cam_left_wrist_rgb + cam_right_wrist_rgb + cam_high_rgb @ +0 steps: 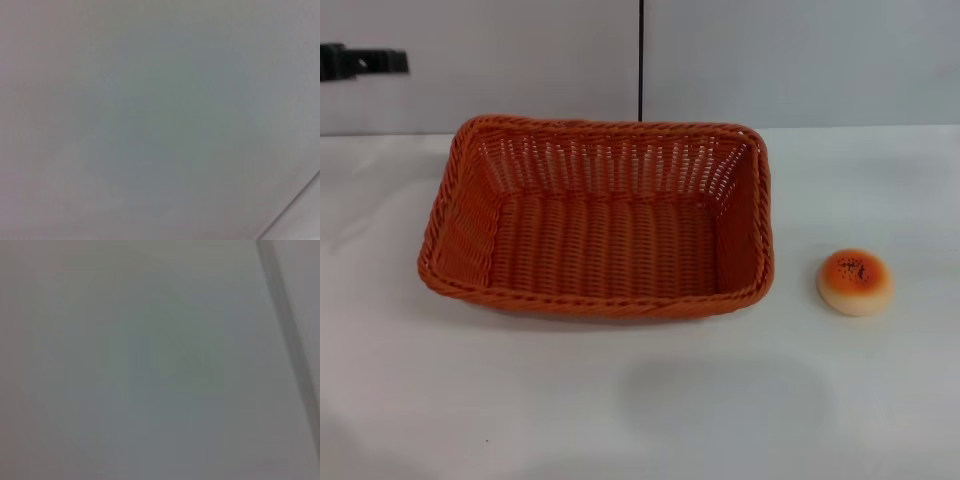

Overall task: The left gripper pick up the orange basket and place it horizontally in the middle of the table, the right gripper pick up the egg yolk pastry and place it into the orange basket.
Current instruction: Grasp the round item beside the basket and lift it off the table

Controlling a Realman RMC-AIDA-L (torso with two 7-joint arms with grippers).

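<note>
Orange basket [595, 225] already lies lengthwise mid-counter [640, 400]; egg yolk pastry [855, 282] sits just right. Round, it may roll if nudged. Right fingers unseen: cannot tell.

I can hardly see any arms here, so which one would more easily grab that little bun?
Probably the right. The bun sits on the table to the right of the basket, clear of it. Only the left gripper is in view, so this rests on layout alone.
</note>
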